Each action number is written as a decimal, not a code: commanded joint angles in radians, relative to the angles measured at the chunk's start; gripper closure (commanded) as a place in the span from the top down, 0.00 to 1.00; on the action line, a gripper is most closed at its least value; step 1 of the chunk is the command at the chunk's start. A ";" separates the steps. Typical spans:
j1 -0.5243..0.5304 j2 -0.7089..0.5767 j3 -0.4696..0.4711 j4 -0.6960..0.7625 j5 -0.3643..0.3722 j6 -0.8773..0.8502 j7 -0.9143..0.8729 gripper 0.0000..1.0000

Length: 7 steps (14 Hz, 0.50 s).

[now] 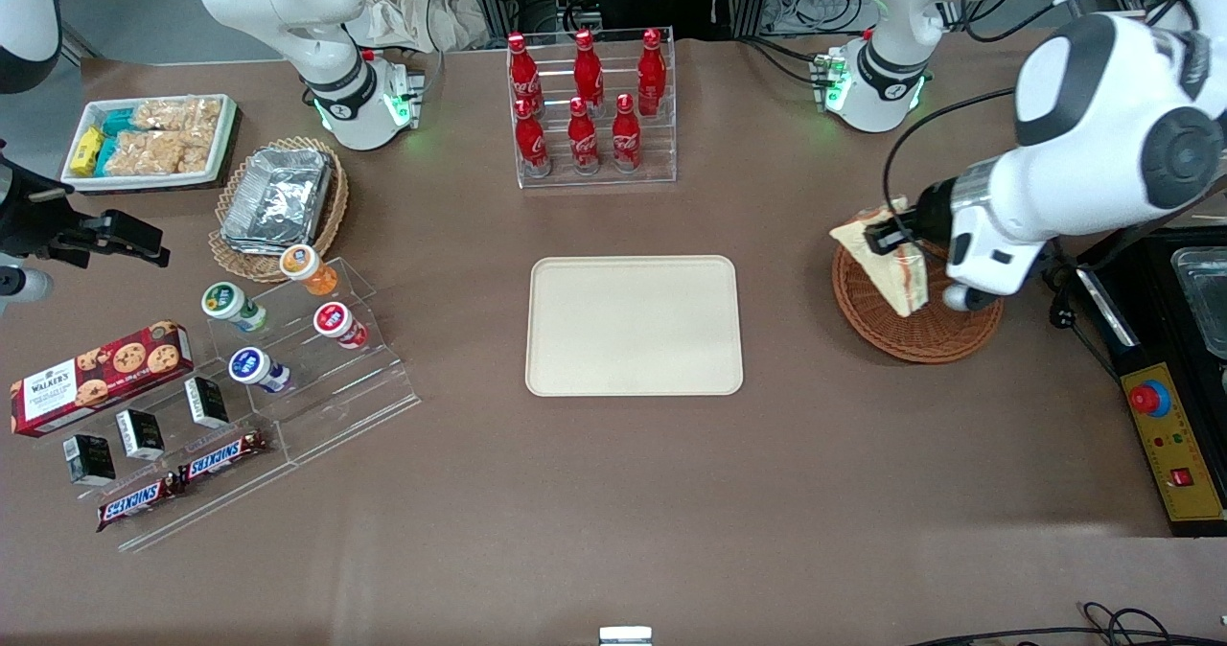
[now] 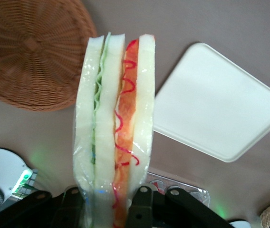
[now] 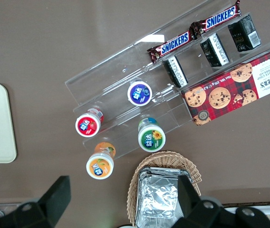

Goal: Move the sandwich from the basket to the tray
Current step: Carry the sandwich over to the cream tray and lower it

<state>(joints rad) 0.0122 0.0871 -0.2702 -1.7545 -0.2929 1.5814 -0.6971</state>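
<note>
The hand pinches the sandwich and holds it clear above the basket. In the front view the tray lies at 9 o'clock from the hand, well apart across bare tabletop. The sandwich's long axis extends outward from the fingers.

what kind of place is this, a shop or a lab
Most likely a robotics lab staged as a snack counter: the gripper, above the reddish-brown wicker basket, grips a wrapped triangular sandwich, near a yellow-and-black emergency-stop box and an acrylic rack of red cola bottles.
</note>
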 commanded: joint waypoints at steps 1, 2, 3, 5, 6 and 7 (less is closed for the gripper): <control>-0.001 0.075 -0.075 0.041 -0.017 0.052 -0.007 0.26; -0.004 0.100 -0.096 0.041 -0.012 0.074 -0.004 0.26; -0.018 0.121 -0.121 0.041 -0.003 0.101 -0.001 0.26; -0.073 0.169 -0.127 0.038 0.011 0.149 -0.001 0.26; -0.104 0.199 -0.127 0.038 0.035 0.172 -0.001 0.26; -0.130 0.229 -0.127 0.038 0.061 0.193 -0.001 0.26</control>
<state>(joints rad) -0.0680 0.2506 -0.3978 -1.7484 -0.2770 1.7494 -0.6961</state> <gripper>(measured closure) 0.736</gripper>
